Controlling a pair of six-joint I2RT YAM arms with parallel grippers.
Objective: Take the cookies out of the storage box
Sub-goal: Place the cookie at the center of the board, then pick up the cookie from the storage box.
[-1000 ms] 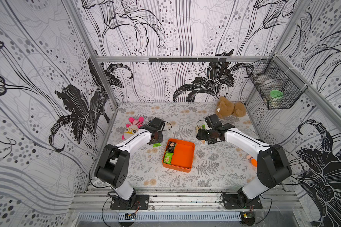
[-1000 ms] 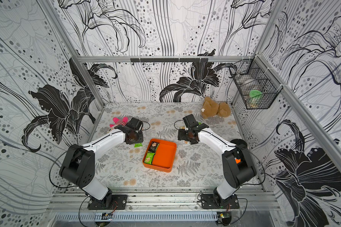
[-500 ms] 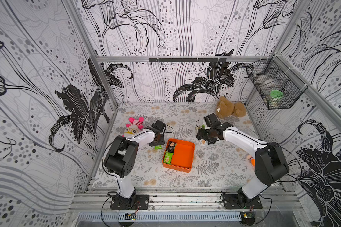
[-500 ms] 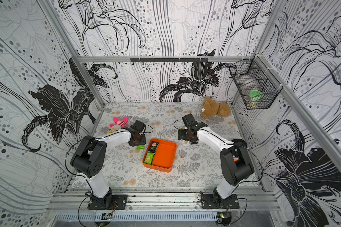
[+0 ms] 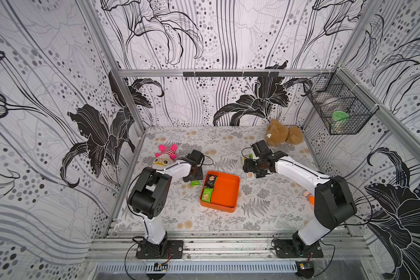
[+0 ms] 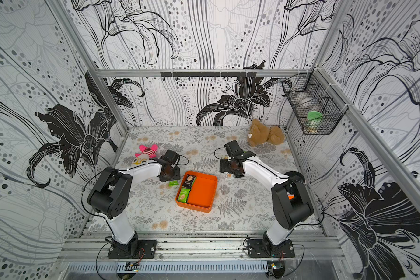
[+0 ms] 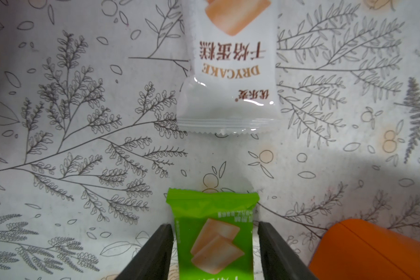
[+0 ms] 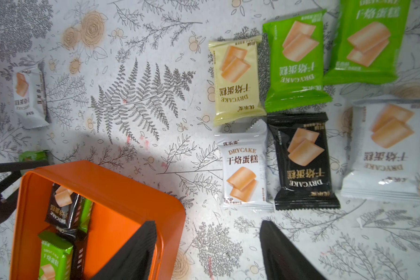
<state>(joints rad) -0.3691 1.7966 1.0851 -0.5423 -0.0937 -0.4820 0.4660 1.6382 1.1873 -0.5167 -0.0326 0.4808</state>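
The orange storage box (image 5: 224,191) (image 6: 201,191) sits mid-table with a black cookie packet (image 5: 211,181) and a green one (image 5: 207,195) along its left wall. My left gripper (image 7: 215,225) (image 5: 194,178) is open just left of the box. A green packet (image 7: 215,237) (image 5: 195,183) lies flat on the table between its fingers with a small gap on each side, and a white packet (image 7: 230,72) lies beyond. My right gripper (image 8: 207,223) (image 5: 250,169) hangs open and empty beside the box's corner (image 8: 112,189). Several packets (image 8: 303,162) lie on the table there.
A pink striped plush toy (image 5: 166,155) lies behind the left arm. A brown teddy (image 5: 284,135) sits at the back right. A black wire basket (image 5: 337,114) hangs on the right wall. A small orange object (image 5: 310,197) lies by the right arm's elbow.
The left jaws have parted from the green packet, which now rests on the table. The left arm's elbow has swung inward. The right arm has hardly moved.
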